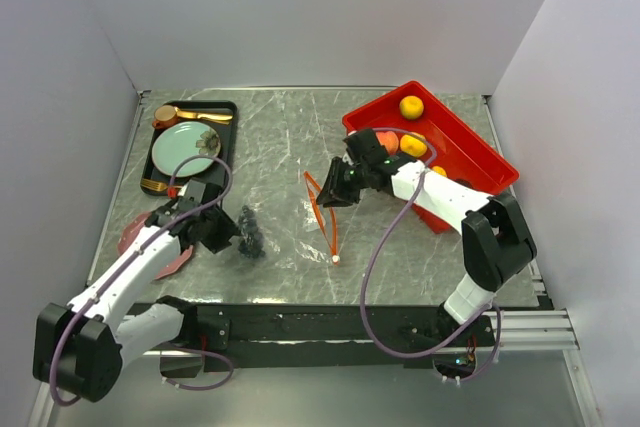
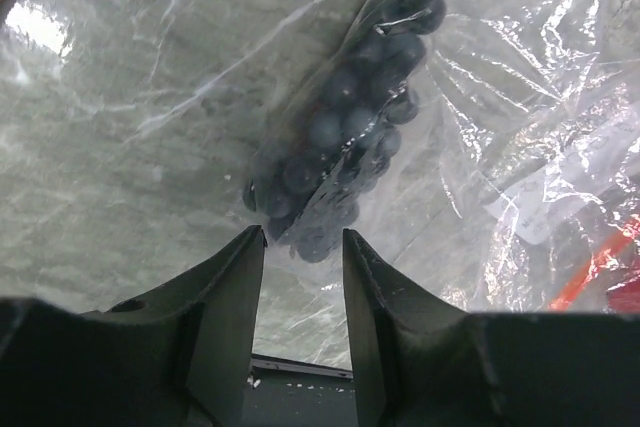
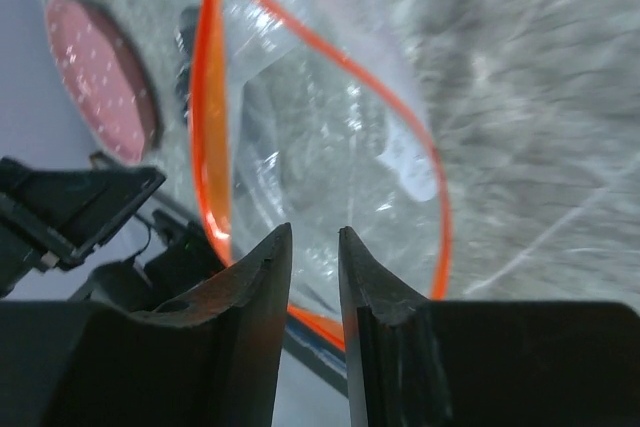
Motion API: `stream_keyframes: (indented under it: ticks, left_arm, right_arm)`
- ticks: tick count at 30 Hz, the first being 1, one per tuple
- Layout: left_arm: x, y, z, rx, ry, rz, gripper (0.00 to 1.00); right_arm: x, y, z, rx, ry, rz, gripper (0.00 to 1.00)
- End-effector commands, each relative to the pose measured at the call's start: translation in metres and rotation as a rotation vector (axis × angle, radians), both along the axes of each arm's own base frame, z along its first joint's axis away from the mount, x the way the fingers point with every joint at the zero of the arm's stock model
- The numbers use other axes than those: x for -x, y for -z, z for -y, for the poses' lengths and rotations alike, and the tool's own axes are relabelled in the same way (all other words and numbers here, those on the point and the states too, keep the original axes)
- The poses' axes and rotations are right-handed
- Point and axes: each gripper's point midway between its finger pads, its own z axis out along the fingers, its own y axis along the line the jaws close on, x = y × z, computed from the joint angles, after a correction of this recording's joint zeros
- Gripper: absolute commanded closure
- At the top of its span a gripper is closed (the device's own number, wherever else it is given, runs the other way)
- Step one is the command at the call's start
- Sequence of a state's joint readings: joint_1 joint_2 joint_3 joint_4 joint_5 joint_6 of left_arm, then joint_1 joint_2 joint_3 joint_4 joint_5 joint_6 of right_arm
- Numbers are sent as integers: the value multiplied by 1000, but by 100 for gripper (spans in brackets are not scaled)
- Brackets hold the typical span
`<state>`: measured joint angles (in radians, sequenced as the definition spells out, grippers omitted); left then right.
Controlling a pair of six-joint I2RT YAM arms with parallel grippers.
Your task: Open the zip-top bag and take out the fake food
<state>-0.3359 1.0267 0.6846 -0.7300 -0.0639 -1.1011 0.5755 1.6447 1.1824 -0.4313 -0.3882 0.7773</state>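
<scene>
Before me: one zip-top bag (image 3: 320, 127), one red tray (image 1: 470, 152), one dark grape bunch (image 1: 250, 232), one mint-green plate (image 1: 187, 147), one pink speckled slice (image 1: 129, 237).

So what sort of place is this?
Probably a robot test bench: white walls box in the table, two arms are bolted at its edge, toy fruit sits in a red tray.

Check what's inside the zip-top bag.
One dark purple grape bunch shows through the clear zip-top bag, near the left gripper. Nothing else shows through its open, orange-rimmed mouth. Glare and creases hide some corners; the right gripper covers the mouth's near edge.
</scene>
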Motion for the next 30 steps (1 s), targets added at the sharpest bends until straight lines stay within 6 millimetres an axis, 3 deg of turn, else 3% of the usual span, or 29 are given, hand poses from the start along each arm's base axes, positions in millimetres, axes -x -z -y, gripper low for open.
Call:
stream_keyframes:
  ticks: [1, 9, 15, 20, 30]
  left_arm:
    - [9, 3, 10, 60, -8, 2, 59]
    - [29, 12, 21, 64, 2, -21, 63]
    - [34, 17, 17, -4, -3, -30, 65]
    - [36, 18, 3, -78, -39, -19, 64]
    - [24, 30, 10, -74, -2, 21, 64]
  right_arm:
    - [3, 1, -16, -65, -30, 0, 68]
    - [7, 17, -21, -76, -62, -26, 68]
    - [12, 30, -24, -69, -75, -54, 68]
    - [12, 36, -23, -54, -76, -58, 68]
    - [14, 45, -22, -42, -80, -68, 68]
